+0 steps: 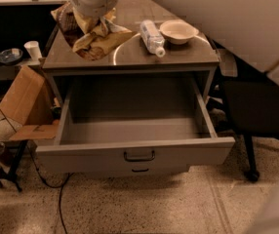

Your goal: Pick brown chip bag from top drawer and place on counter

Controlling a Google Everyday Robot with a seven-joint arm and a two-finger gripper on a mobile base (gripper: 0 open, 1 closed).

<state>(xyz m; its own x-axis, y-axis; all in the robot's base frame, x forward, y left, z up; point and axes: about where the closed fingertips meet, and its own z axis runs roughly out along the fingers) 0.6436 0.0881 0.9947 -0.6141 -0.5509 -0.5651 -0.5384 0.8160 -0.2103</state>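
The brown chip bag point(98, 42), crumpled tan and dark brown, hangs from my gripper point(91, 19) over the left part of the counter point(183, 58). The gripper is shut on the bag's top, under the white wrist at the upper left. I cannot tell whether the bag touches the counter top. The top drawer point(135, 152) stands pulled fully open below the counter, its grey inside bare, its dark handle facing me.
A clear plastic bottle point(151, 37) lies on the counter beside a pale bowl point(178, 31). A cardboard box point(25, 104) leans left of the cabinet. A black chair point(256, 111) stands at the right. My white arm fills the upper right.
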